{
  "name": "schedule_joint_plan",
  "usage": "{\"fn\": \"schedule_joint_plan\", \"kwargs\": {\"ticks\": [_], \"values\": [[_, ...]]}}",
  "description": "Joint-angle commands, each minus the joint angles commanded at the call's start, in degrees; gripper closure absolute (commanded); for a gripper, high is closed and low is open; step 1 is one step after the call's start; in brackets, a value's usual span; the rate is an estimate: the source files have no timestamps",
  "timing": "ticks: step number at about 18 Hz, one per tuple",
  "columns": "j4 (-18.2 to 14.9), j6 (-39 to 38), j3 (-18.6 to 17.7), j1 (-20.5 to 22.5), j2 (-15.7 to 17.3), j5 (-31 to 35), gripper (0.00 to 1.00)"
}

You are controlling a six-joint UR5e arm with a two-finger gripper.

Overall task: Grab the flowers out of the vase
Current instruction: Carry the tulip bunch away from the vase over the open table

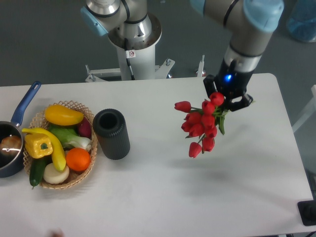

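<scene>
The flowers (200, 123), a bunch of red tulips with green leaves, hang in the air over the right half of the white table, heads pointing down and left. My gripper (226, 100) is shut on their stems at the upper right of the bunch. The vase (111, 134), a dark ribbed cylinder with an open round top, stands upright on the table to the left, well apart from the flowers and with nothing in it.
A wicker basket (79, 179) with several vegetables and fruits sits just left of the vase. A blue-handled pot (17, 130) lies at the left edge. The robot base (132, 42) stands behind the table's back edge.
</scene>
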Motion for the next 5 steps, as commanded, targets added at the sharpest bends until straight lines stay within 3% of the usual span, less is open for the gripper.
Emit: {"fn": "schedule_joint_plan", "kwargs": {"ticks": [5], "values": [[0.2,-0.3,-0.1,-0.1,-0.5,0.0,1.0]]}}
